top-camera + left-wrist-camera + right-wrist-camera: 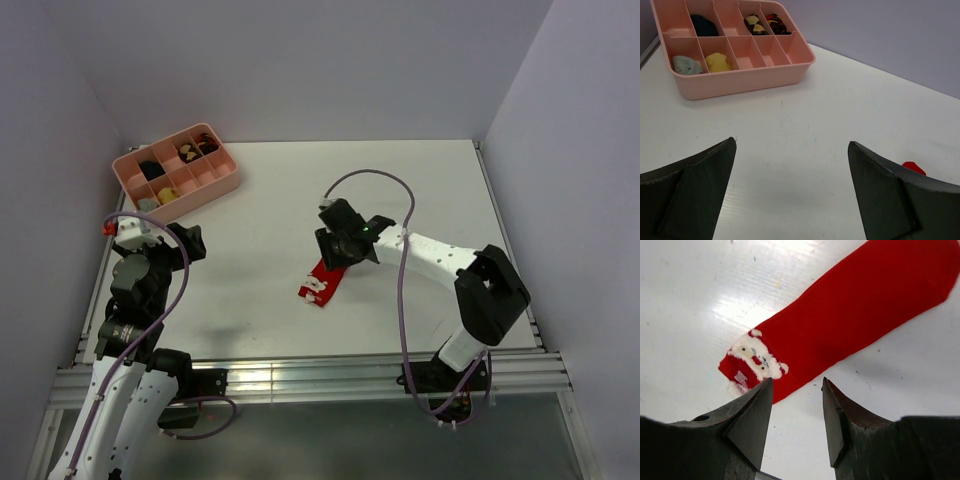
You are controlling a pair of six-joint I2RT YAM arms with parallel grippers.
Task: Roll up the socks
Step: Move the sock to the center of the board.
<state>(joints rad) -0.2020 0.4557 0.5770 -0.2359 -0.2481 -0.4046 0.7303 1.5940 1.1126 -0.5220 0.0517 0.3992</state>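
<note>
Flat bright-red fabric socks (855,315) lie mid-table, Santa-patch end at 8 o'clock off my right gripper (796,385) | its fingers half apart, empty | left gripper (791,142) wide apart, empty | soft, light, limp: I'd pinch the patch-end edge, both layers.

Quick tally: 1 pink tray (740,85) sat far left, with 10 compartments, 5 per row. It held 5 rolled bundles: 1 black (704,25), 1 grey (686,65), 1 yellow (718,62) and 2 patterned (754,23). The socks (855,315) showed as just 1 flat red strip with 1 Santa face (754,357). There were 2 grippers, the left gripper (791,145) and the right gripper (797,382).
</note>
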